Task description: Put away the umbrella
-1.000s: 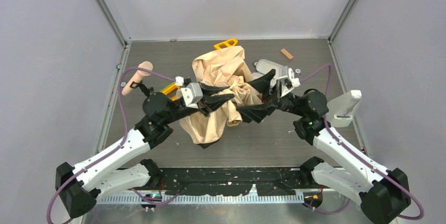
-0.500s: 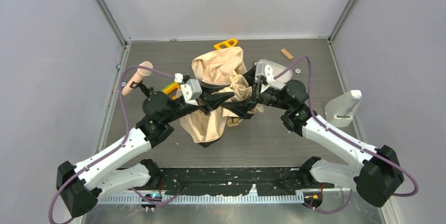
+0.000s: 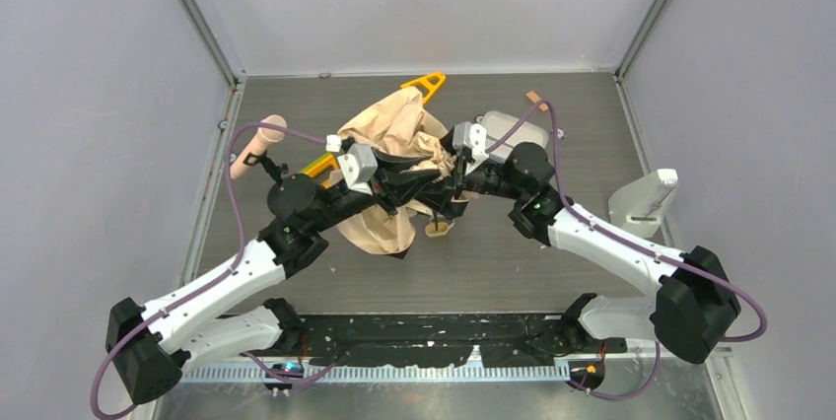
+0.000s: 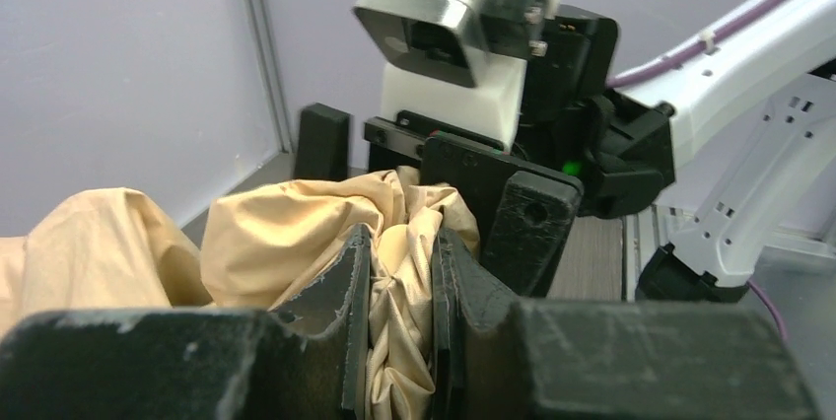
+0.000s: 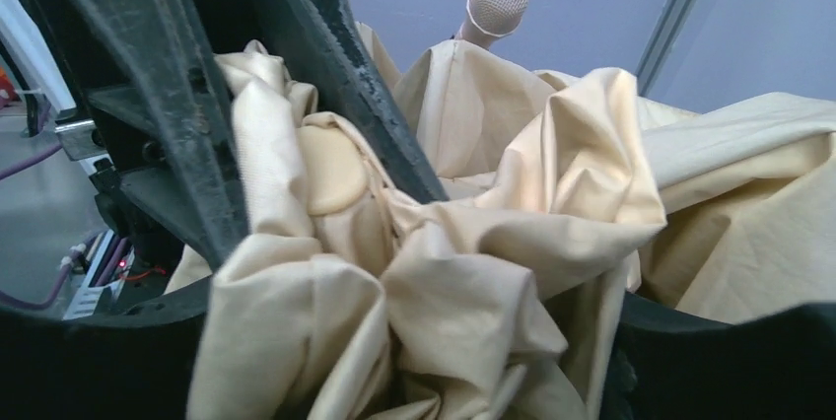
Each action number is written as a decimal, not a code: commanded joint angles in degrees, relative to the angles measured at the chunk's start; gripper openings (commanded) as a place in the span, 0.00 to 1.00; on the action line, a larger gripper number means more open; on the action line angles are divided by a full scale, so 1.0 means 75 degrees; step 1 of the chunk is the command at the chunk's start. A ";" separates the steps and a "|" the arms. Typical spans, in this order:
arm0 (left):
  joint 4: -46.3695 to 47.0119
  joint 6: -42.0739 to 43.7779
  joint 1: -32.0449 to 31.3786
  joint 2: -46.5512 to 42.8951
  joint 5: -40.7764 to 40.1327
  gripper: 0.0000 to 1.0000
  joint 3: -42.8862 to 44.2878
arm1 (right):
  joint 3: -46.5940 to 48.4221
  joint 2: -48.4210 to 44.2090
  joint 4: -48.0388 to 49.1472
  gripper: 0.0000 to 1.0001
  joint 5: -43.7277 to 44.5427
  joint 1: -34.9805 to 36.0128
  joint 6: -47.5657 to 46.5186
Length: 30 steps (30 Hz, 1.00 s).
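Over the last second the right arm has swung in toward the left arm. This has brought the right hand (image 3: 441,189) from the outer side of the cloth to directly opposite the left hand (image 4: 401,262). The umbrella (image 3: 386,129) has been drawn into a tighter heap that sits further toward the left arm's side than before. The orange frame (image 3: 424,83) at the far edge of the heap is more exposed now.

The left hand is clenched on the umbrella: in its wrist view the 2 fingers (image 4: 335,292) pinch a vertical rope of beige canopy between them. The right hand meets it head-on. Its 2 fingers are spread wide, 1 on each side of a bunched wad of canopy that fills the gap. It is closing rather than clamped, though cloth touches both fingers in the right wrist view.

The umbrella is crumpled, not folded. Most of the canopy lies behind and below the left hand, held up above the surface (image 3: 493,262). The small tan handle (image 3: 439,228) shows just below the 2 hands, on the near side. Beyond the left hand's wrist stands a pink-headed microphone (image 3: 258,141), apart from the cloth. Just behind the right hand's wrist lies a lavender-grey case (image 3: 508,127).
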 commanded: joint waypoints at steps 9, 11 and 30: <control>-0.2983 -0.0118 -0.0188 -0.1079 -0.0192 0.84 0.0140 | -0.1395 -0.0914 0.0156 0.06 0.1675 -0.0097 0.0048; -0.3764 0.0034 0.0008 -0.1445 -0.0079 0.99 0.0311 | -0.1549 -0.1115 0.0116 0.06 0.1666 -0.0189 0.0039; -0.5774 0.1176 0.2100 -0.2813 0.1185 1.00 0.0881 | -0.1851 -0.1498 0.0125 0.06 0.0208 -0.0388 0.0560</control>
